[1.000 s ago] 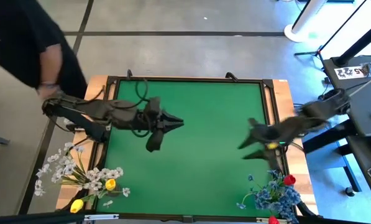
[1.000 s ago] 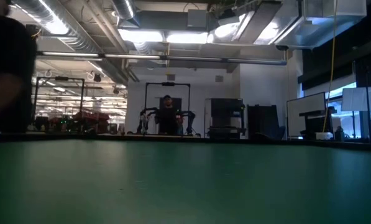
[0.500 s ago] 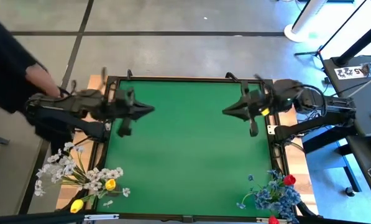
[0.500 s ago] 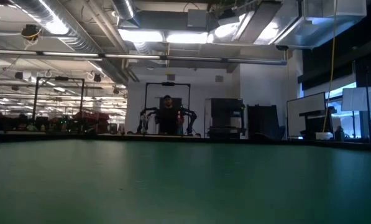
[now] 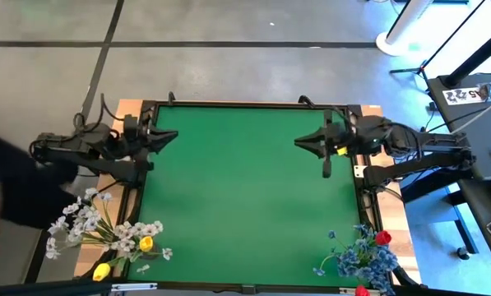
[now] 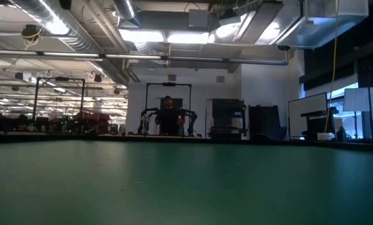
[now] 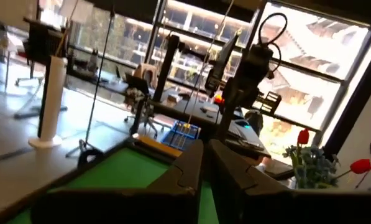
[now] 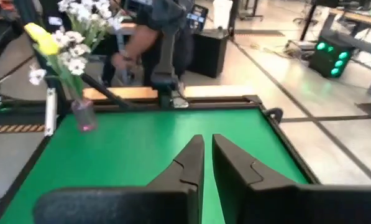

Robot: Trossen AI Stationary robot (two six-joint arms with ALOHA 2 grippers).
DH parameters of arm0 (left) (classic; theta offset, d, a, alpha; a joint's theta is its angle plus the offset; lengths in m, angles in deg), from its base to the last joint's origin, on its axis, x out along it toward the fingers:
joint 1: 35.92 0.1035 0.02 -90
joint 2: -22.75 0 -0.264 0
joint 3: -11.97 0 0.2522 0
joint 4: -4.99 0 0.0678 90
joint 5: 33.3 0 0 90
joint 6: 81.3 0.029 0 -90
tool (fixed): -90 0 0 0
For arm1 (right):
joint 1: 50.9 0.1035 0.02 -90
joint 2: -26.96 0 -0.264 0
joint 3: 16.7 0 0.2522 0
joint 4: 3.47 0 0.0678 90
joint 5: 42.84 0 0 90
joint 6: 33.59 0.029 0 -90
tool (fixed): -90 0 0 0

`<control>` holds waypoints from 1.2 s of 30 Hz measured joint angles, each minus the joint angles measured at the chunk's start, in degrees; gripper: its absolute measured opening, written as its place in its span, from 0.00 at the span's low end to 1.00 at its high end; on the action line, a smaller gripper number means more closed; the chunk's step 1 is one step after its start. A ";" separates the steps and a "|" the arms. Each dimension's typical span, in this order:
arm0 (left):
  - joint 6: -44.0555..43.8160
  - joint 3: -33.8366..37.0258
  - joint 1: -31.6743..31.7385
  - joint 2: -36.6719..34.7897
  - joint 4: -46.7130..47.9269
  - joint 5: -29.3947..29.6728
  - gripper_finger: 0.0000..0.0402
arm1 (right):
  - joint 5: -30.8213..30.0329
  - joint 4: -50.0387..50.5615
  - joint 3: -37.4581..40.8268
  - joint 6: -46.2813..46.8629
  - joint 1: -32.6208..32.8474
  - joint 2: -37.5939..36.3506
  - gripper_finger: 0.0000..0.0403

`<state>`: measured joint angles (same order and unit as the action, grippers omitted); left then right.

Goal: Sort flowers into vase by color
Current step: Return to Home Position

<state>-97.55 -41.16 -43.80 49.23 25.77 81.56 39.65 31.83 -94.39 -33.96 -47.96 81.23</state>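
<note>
A bunch of white sprays with yellow tulips [image 5: 105, 232] stands at the table's near left corner. The right wrist view shows it in a clear vase [image 8: 82, 114]. A bunch of blue clusters with red tulips [image 5: 367, 255] stands at the near right corner and also shows in the left wrist view [image 7: 314, 163]. My left gripper [image 5: 171, 134] is shut and empty, raised at the table's far left edge [image 7: 205, 163]. My right gripper [image 5: 301, 144] is shut and empty, raised over the far right part of the green mat [image 8: 208, 155]. Neither gripper shows in the low view.
The green mat [image 5: 245, 189] lies in a dark raised frame on the wooden table. A person in dark clothes [image 5: 11, 193] stands at the table's left side, next to the left arm, and shows in the right wrist view [image 8: 154, 25].
My left gripper has drawn back from the mat's middle toward the far left edge. My right gripper has swung from the right near side up toward the far edge. The person has moved from the far left corner toward the near left side.
</note>
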 joint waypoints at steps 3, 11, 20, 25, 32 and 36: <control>4.20 0.03 -0.01 -0.35 1.58 -0.11 0.05 | -1.95 1.07 -0.19 -1.17 0.00 1.68 0.09; 10.40 5.80 -0.03 -2.94 1.97 -9.93 0.03 | -1.97 -3.80 8.29 -0.30 0.02 -0.72 0.09; 12.21 19.62 -0.04 -11.10 -11.56 -11.99 0.03 | -1.94 -15.17 28.71 4.50 0.02 -18.45 0.09; 11.96 25.00 0.00 -17.73 -11.94 -12.34 0.03 | -1.96 -14.61 34.17 5.06 0.02 -31.08 0.09; 12.17 29.69 0.00 -26.38 -6.02 -12.51 0.03 | -1.96 -9.79 40.15 7.96 0.02 -47.13 0.09; 10.82 31.51 -0.04 -26.15 -7.45 -23.51 0.03 | -2.00 -10.10 45.37 10.36 0.07 -54.24 0.09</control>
<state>-86.73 -9.65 -43.85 23.08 18.32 58.05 37.64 21.72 -49.01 -23.60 -47.90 26.99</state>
